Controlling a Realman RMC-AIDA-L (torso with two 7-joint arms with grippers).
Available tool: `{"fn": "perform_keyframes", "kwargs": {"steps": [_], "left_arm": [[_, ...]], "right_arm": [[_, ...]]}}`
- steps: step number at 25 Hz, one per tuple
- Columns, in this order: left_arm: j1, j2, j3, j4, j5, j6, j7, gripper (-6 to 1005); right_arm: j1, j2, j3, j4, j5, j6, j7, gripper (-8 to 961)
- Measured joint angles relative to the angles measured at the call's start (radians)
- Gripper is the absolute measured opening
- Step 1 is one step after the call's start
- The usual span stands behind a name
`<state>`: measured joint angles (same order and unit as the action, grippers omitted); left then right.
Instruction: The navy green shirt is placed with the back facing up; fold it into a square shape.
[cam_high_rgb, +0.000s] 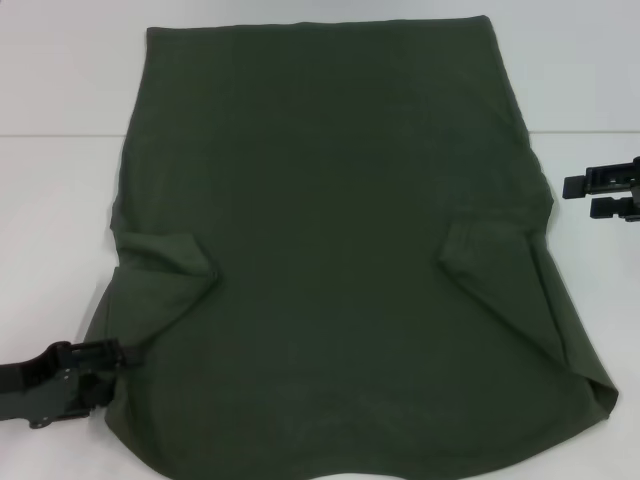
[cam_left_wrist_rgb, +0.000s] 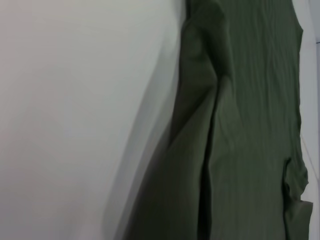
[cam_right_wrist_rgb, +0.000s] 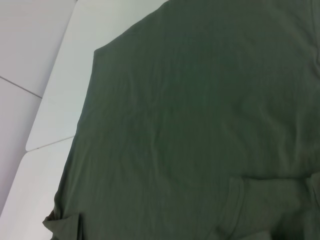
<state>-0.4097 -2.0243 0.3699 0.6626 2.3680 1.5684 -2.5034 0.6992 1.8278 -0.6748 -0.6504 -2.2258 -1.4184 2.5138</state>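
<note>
Item: one navy green shirt, flat on white table, plain side up.
Long axis runs near-to-far; both sleeves folded inward. Left gripper is closing, still open, at its near-left edge; right gripper, fingers parted, empty, beside its right edge.

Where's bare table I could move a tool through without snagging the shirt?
Bare white table lies left of the navy green shirt, above the left tool at its near-left edge. A narrower strip runs right of it, where the right tool hovers. The shirt covers the middle.
</note>
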Motion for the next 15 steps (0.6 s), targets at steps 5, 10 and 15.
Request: {"fn": "perform_keyframes", "kwargs": {"steps": [5, 10, 15], "left_arm": [[0.008, 0.0, -0.005, 0.015, 0.002, -0.002, -0.005, 682], [0.01, 0.0, 0.0, 0.017, 0.005, -0.005, -0.008, 536], [0.01, 0.001, 0.0, 0.017, 0.008, -0.006, -0.008, 321]], "right_arm": [[-0.004, 0.0, 0.009, 0.0, 0.0, -0.002, -0.001, 687], [-0.006, -0.002, 0.017, 0.0, 0.0, -0.004, -0.002, 687], [-0.006, -0.002, 0.028, 0.0, 0.0, -0.007, -0.004, 687]]}}
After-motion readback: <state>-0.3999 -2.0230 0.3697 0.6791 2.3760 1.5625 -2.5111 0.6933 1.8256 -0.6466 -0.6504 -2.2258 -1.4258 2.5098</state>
